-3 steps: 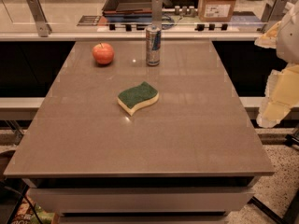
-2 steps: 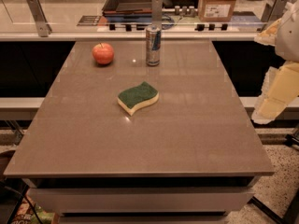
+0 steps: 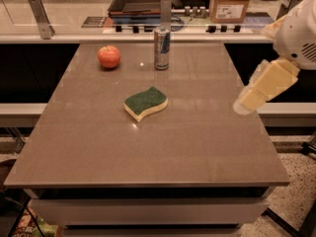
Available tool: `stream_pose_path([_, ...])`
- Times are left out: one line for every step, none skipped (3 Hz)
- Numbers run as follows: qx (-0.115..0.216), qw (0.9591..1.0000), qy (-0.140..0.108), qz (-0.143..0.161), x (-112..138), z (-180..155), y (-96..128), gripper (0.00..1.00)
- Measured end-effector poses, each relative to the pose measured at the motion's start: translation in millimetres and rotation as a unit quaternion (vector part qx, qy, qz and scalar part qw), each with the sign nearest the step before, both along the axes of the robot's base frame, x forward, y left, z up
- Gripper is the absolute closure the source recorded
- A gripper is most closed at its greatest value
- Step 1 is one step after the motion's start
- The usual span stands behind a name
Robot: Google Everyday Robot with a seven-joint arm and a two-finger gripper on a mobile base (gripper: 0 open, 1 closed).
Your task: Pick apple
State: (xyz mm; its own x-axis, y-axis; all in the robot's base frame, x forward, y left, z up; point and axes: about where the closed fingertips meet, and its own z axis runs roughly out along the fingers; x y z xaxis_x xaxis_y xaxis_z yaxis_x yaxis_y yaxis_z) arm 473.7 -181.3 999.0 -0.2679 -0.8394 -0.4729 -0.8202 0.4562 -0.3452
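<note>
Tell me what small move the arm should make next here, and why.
Probably carry the tool left and toward the far side, staying high, to the small round red-orange apple. The tool hangs by the brown table's right edge, far from the apple, which sits at the far left beside the slim silver-blue can. The green-and-yellow wavy sponge lies mid-table near that path.

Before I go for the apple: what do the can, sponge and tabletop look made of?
Can: metal, likely aluminium, shiny wall. Sponge: matte green scouring layer over yellow foam. Table: smooth brown laminate or stone, light glints. Gripper hangs by the table's right edge, far from the apple.
</note>
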Motion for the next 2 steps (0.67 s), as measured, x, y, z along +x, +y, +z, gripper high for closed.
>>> stream_pose_path([0.067,0.9971,-0.033,-0.015,24.0,2.5,24.5,0.0])
stream_pose_path([0.111,0.9922,-0.056,-0.007,48.0,7.4,50.0,0.0])
